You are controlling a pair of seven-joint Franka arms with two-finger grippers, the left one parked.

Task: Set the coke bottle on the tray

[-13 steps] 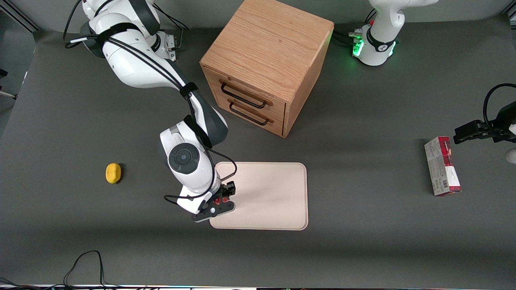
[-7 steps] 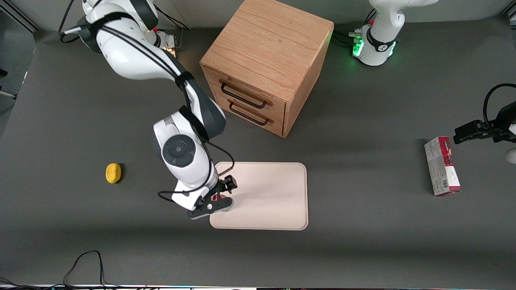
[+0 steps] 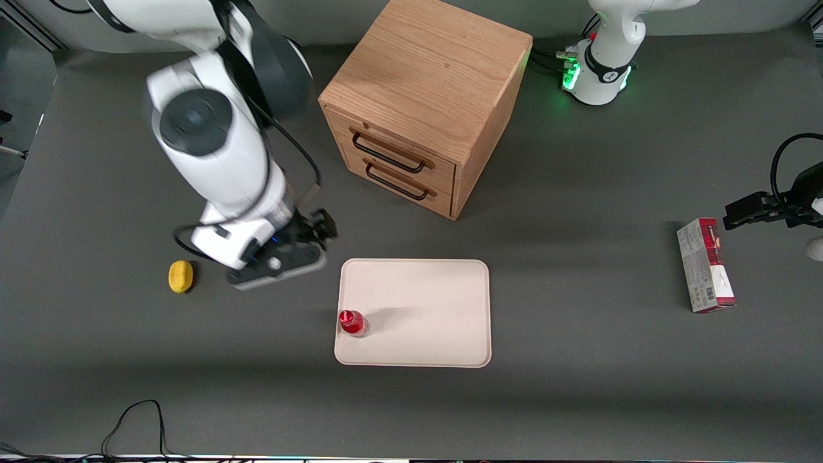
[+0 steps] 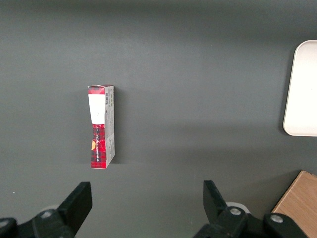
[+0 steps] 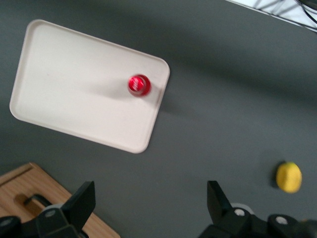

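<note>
**Bottle delivered, arm clear**

The tray (image 3: 424, 308) sits centre frame on the dark surface (image 3: 578, 399). The tool (image 3: 283, 254), fingers spread and empty, hangs up-left of it. The coke bottle (image 3: 352, 322) stands upright near the tray's lower-left corner. Placement looks finished; only retreating seems left.

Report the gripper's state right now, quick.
Gripper: open, holding nothing, raised above the table between the yellow object and the tray. The coke bottle stands upright on the tray, released.
</note>
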